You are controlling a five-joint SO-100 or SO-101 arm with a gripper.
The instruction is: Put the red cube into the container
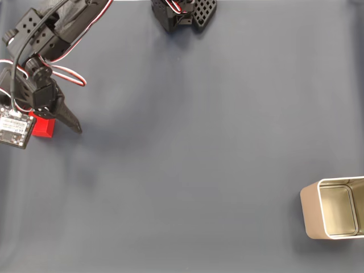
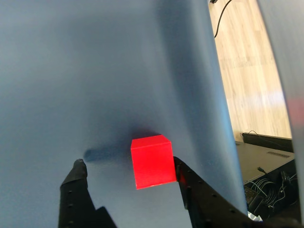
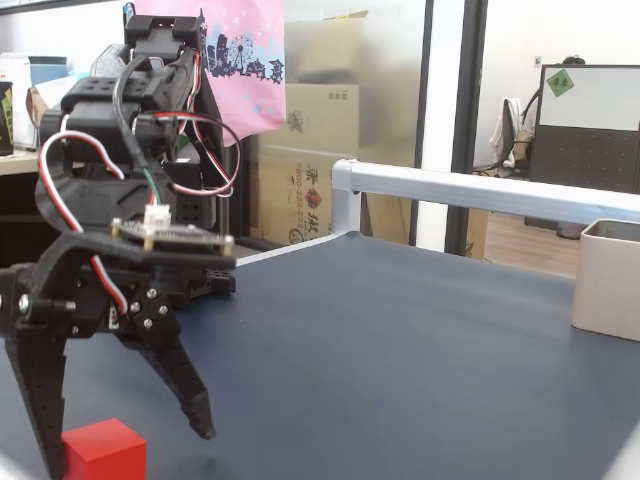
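Below, we saw the gripper [image 2: 128, 168] spread wide around the red cube [image 2: 152, 160], gripping nothing; the container [image 1: 335, 208] stood well apart.

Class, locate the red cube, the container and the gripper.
red cube [image 2: 152, 161], wrist view, front face.
container [image 1: 309, 211], a fixed view, outer left wall.
gripper [image 2: 129, 171], wrist view, midway between the open fingers.
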